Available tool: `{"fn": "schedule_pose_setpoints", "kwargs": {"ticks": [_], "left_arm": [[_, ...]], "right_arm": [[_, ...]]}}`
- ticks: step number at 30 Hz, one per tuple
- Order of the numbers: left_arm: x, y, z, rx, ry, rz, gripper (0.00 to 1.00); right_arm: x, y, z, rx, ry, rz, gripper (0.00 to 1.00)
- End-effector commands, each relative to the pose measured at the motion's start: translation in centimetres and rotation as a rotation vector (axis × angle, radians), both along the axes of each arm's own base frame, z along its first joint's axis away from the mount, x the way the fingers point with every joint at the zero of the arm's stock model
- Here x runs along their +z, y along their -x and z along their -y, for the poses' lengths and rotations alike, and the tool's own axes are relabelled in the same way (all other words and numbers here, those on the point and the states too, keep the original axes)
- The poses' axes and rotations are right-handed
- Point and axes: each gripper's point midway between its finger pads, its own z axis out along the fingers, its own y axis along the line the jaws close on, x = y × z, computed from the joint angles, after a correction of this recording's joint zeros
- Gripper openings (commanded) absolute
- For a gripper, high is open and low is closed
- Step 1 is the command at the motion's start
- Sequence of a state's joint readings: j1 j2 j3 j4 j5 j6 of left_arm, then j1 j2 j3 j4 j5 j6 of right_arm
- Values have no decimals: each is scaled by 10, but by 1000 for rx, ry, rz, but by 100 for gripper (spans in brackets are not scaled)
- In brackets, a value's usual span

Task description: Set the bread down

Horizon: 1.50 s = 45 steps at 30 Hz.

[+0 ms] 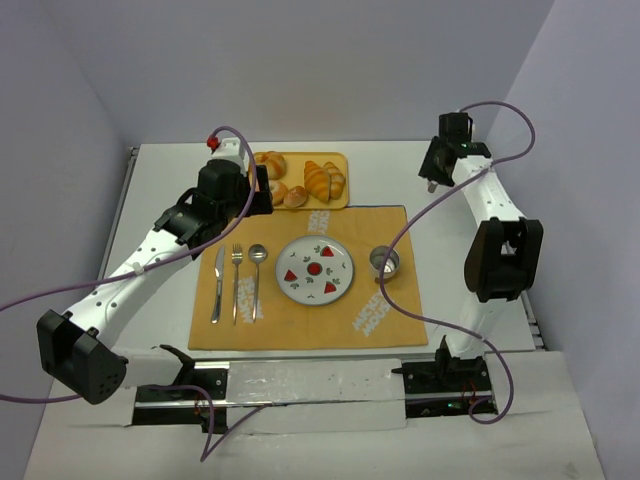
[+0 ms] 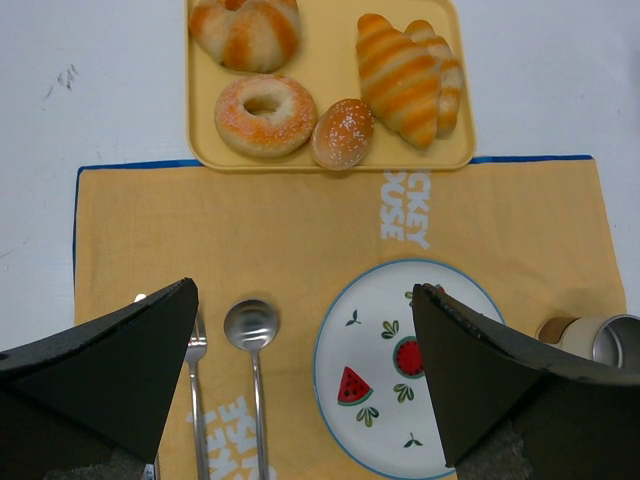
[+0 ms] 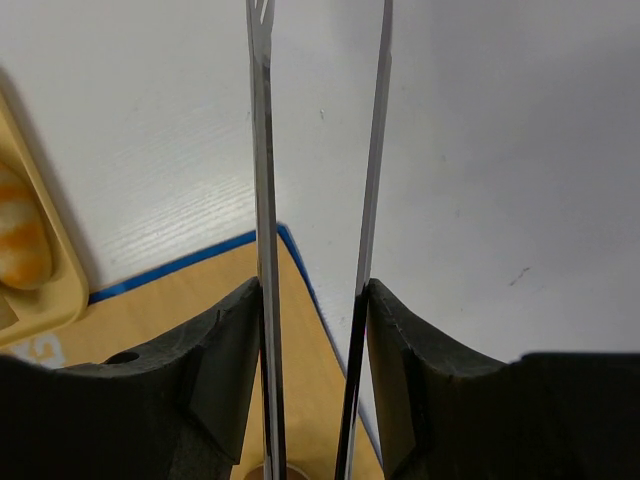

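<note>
The right gripper (image 3: 312,300) is pinched narrow on thin metal tongs (image 3: 262,200), both blades pressed between its fingers; the left gripper (image 2: 303,290) gapes wide, holding nothing, above the placemat (image 2: 250,220), whose readable print is "CKEY" over "USE"; the bread (image 2: 400,78) lies on the yellow tray (image 2: 335,60) beyond it.

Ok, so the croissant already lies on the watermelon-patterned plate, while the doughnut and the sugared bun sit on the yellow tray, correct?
Not quite. The croissant is not on the watermelon-patterned plate, which holds no bread; it lies on the yellow tray with the doughnut and the sugared bun. The left wrist view shows this.
</note>
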State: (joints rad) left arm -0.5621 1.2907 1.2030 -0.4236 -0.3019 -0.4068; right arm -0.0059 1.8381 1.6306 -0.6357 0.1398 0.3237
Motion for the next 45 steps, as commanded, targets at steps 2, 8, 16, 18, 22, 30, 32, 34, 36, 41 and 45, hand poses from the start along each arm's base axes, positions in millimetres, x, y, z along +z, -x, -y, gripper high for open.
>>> {"fn": "schedule_pose_setpoints", "kwargs": {"ticks": [2, 8, 16, 18, 22, 30, 32, 34, 36, 41, 45], "left_arm": [[22, -1, 4, -9, 38, 55, 99], [23, 0, 4, -8, 37, 56, 99], [27, 1, 2, -1, 41, 69, 99], [27, 1, 1, -1, 41, 68, 99], [27, 0, 2, -1, 43, 67, 99], [26, 0, 1, 5, 38, 66, 99], [26, 0, 1, 6, 36, 67, 99], [26, 0, 0, 7, 38, 67, 99], [27, 0, 0, 8, 38, 68, 99], [26, 0, 1, 4, 34, 66, 99], [25, 0, 1, 4, 33, 65, 99]], "right_arm": [[27, 11, -11, 12, 26, 54, 51], [62, 26, -50, 86, 46, 118, 50], [106, 45, -111, 267, -41, 209, 51], [110, 48, -128, 313, -62, 221, 50], [113, 52, -156, 378, -76, 229, 50], [108, 50, -203, 465, -80, 215, 50], [101, 49, -214, 485, -79, 199, 50], [100, 47, -221, 496, -80, 198, 50], [92, 45, -230, 510, -79, 182, 50], [79, 42, -248, 538, -76, 157, 50], [72, 41, -257, 551, -70, 145, 50]]}}
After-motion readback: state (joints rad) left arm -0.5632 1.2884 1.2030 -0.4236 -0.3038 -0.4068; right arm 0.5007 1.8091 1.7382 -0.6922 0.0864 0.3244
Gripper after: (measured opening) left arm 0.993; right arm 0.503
